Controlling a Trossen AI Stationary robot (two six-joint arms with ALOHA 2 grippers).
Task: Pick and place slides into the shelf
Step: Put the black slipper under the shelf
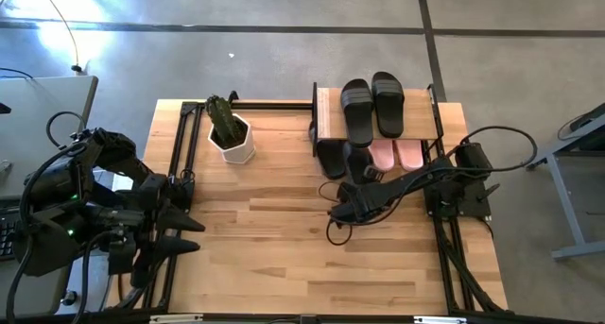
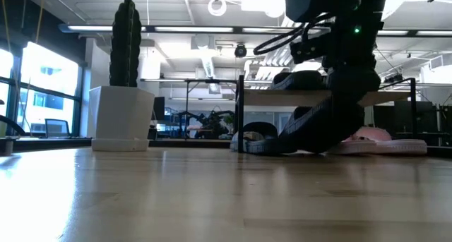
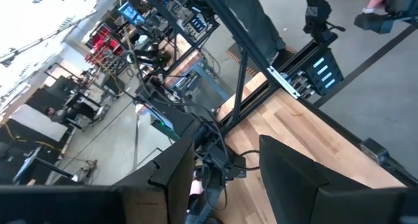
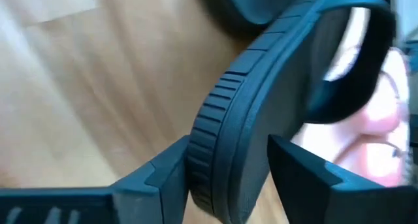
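Wooden table (image 1: 284, 258) holds the shelf (image 1: 326, 114); the right gripper (image 4: 228, 178) has its fingers clamped on a black slide (image 4: 261, 100). Keep it level entering the lower tier beside the pink slides (image 1: 397, 154). Left gripper (image 3: 222, 178) waits with fingers apart, holding nothing.

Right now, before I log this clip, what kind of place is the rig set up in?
Most likely an open lab or workshop: a bare concrete floor surrounds the wooden table, exposed ceiling ducts hang overhead, and cluttered workbenches fill the room behind.
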